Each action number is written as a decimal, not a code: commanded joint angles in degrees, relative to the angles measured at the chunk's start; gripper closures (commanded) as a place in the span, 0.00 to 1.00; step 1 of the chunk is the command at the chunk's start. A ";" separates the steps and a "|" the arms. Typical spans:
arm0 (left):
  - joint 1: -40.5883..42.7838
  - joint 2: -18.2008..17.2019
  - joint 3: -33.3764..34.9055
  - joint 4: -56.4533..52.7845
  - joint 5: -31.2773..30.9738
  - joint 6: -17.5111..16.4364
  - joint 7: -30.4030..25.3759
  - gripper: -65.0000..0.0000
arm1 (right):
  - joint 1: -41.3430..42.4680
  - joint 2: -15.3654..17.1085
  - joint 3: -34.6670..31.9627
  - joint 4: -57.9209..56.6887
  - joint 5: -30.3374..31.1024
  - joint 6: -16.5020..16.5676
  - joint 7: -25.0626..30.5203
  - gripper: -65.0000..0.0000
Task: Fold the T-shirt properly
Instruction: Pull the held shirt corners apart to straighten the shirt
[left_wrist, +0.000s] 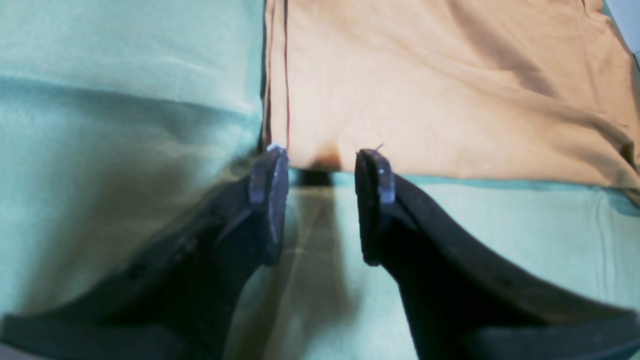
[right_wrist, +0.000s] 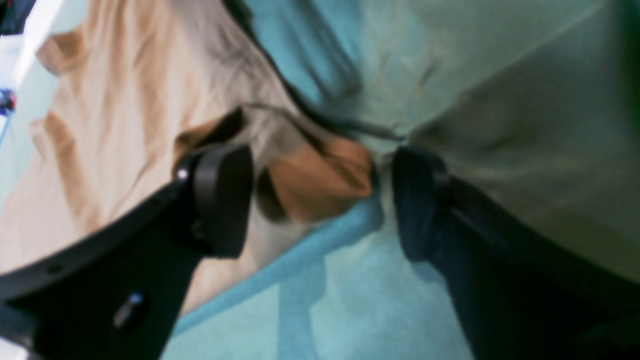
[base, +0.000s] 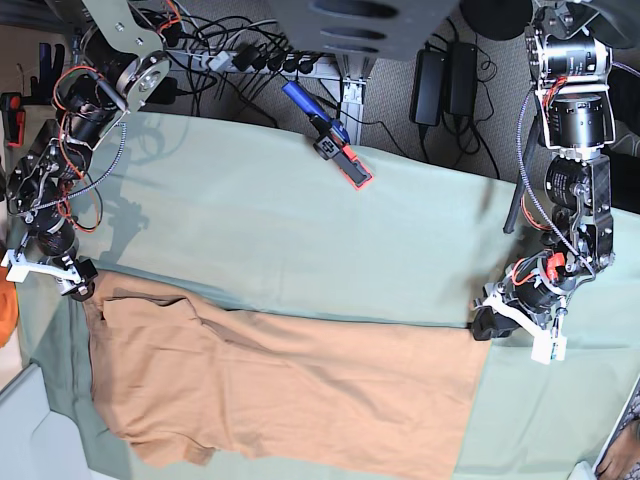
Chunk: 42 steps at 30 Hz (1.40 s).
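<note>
The tan T-shirt (base: 280, 385) lies spread out on the sage-green tablecloth (base: 300, 240), along the near side in the base view. My left gripper (base: 486, 322) is low at the shirt's far right corner. In the left wrist view the left gripper (left_wrist: 320, 156) is open, with the shirt's hem corner (left_wrist: 450, 90) just at its fingertips. My right gripper (base: 83, 288) is at the shirt's far left corner. In the right wrist view the right gripper (right_wrist: 320, 172) is open wide, with a bunched fold of the shirt (right_wrist: 320, 182) lying between its fingers.
A blue and red tool (base: 330, 135) lies on the cloth at the back middle. Cables and power bricks (base: 440, 70) hang behind the table. The table's front left corner (base: 30, 430) is near the shirt's sleeve.
</note>
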 joint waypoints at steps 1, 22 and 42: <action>-1.14 -0.59 -0.57 0.83 -0.11 0.68 -1.11 0.60 | 0.98 0.52 0.07 0.37 0.20 3.04 -0.11 0.33; -6.49 2.54 -4.90 -7.52 0.66 1.68 -3.58 0.52 | 0.98 -1.70 -0.90 0.39 1.42 4.13 -1.81 0.33; -7.45 4.61 -3.43 -7.74 1.42 1.49 -2.95 0.90 | 1.05 -1.73 -0.90 0.39 3.02 5.46 -2.23 0.54</action>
